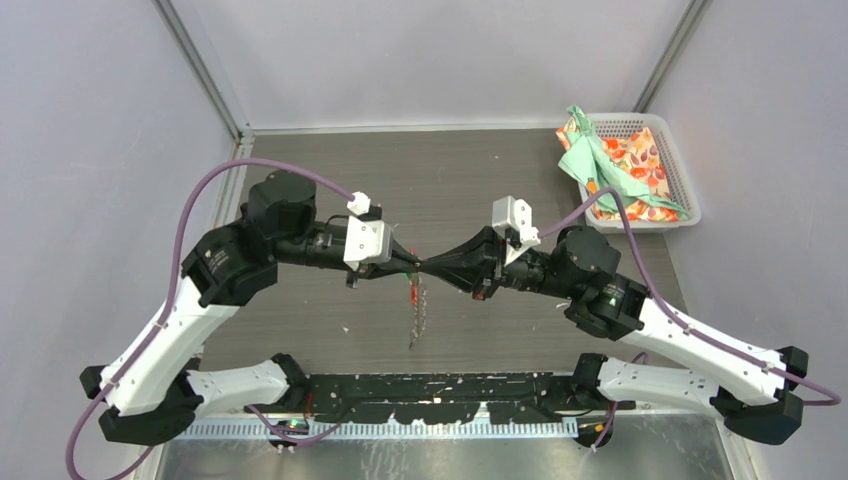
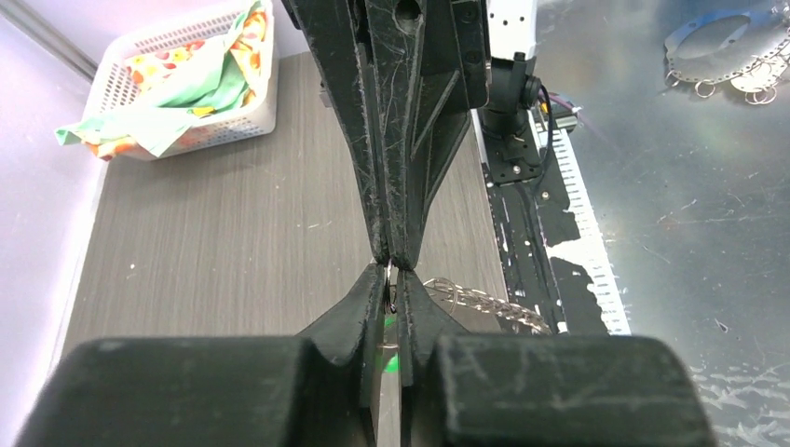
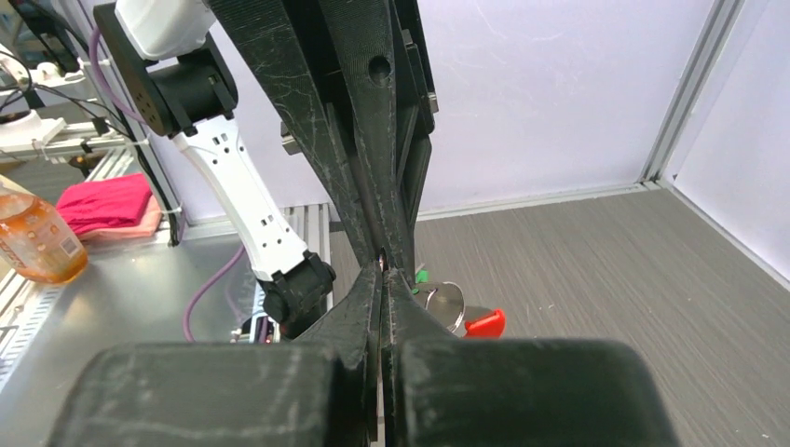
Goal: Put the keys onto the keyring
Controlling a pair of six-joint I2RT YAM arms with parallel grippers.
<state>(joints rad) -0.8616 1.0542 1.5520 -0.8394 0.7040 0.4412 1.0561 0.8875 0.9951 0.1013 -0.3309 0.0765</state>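
Left tool (image 2: pixel 390 284): we see its jaws a thin slit apart, clamped on the green-tagged key (image 3: pixel 421 276). Green shows inside the slit and a small silver ring pokes out at the tips.
Right tool (image 3: pixel 384 279): clenched tight, pads pressed together. What it pinches at the very tip is too small for us to tell.
Meeting point: the two tools touch tip to tip above the middle of the table (image 1: pixel 330 170).
Keyring (image 1: pixel 418 315): its grey chain trails from the meeting point toward the near edge, with the red tab (image 3: pixel 485 323) just beside the tips. We cannot tell whether the chain's end rests on the table.
Far side: open table surface runs from the tools to the back wall (image 1: pixel 430 60).
Left side: the left arm reaches over the table's edge, with no open surface between it and the side wall.
Far right corner: a white basket (image 1: pixel 660 222) of cloths (image 1: pixel 610 165) sits near the right wall, well apart from both tools.
Near edge: a black strip (image 1: pixel 440 390) runs between the arm bases, near the chain's lower end.
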